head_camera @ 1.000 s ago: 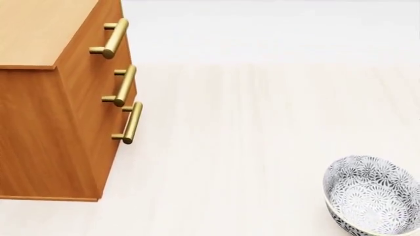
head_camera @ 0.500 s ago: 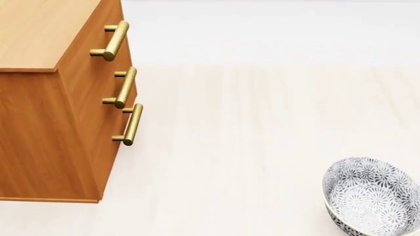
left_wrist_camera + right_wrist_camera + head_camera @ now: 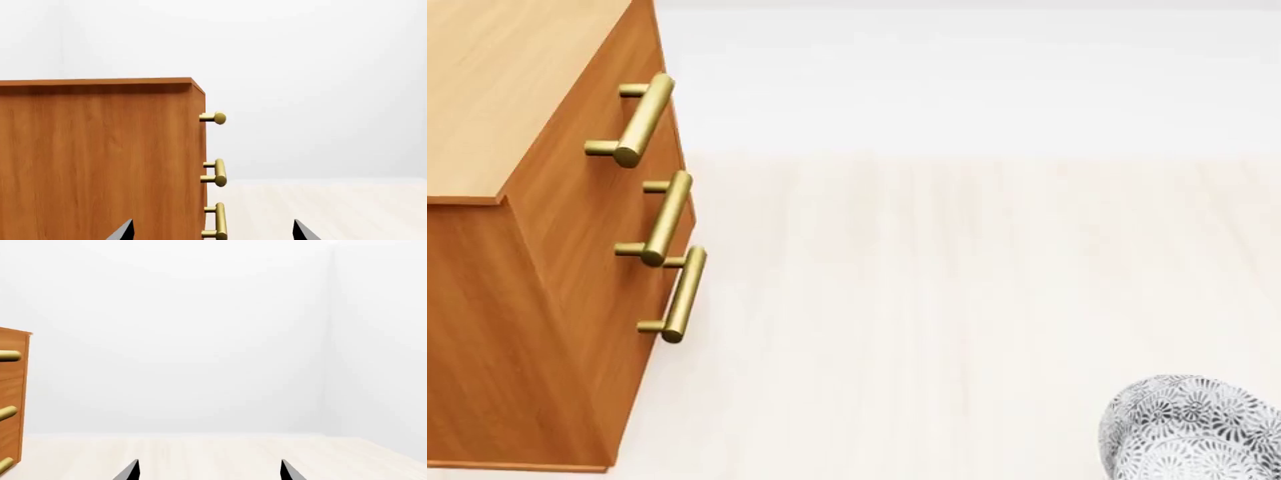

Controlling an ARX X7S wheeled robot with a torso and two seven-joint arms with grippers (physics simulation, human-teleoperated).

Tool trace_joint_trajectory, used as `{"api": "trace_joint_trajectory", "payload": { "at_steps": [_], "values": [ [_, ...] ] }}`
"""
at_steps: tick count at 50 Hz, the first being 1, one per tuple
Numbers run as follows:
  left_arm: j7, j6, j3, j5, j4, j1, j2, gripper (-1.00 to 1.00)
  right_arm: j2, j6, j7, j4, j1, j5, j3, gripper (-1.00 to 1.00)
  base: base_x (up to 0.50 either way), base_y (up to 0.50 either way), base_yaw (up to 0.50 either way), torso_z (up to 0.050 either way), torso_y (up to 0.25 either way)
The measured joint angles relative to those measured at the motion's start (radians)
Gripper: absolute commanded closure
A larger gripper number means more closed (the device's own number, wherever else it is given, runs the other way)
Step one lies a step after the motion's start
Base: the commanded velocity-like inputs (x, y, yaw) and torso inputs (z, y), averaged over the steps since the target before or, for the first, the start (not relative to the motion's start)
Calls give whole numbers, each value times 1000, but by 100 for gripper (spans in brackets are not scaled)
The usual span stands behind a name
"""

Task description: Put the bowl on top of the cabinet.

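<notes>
Low at the head view's right corner, the bowl (image 3: pixel 1194 430) sits on the pale floor (image 3: pixel 961 300), mouth up and round, so it has no long axis; it is well apart from both jaws and unheld. The right gripper (image 3: pixel 208 471) and left gripper (image 3: pixel 212 231) both stand spread and empty. Ahead of the left jaws rises the cabinet (image 3: pixel 100 160), handles (image 3: pixel 217 175) facing the bowl's side.
</notes>
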State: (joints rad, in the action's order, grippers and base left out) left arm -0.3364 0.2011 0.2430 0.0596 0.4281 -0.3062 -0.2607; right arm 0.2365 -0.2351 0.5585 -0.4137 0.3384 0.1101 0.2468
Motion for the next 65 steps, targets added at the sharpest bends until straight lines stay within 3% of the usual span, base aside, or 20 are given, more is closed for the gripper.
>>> {"api": "trace_joint_trajectory", "payload": {
  "at_steps": [33,65],
  "values": [
    [-17,-19,8,19,2,9,-11,-100,8,-22,35,-4,-2,-52,-16,-100,33,0,0,0,0],
    [5,-140,28,132,45,39,-38,-100,26,-3,110,-64,12,-565,-251,-100,0,0,0,0,0]
  ]
}}
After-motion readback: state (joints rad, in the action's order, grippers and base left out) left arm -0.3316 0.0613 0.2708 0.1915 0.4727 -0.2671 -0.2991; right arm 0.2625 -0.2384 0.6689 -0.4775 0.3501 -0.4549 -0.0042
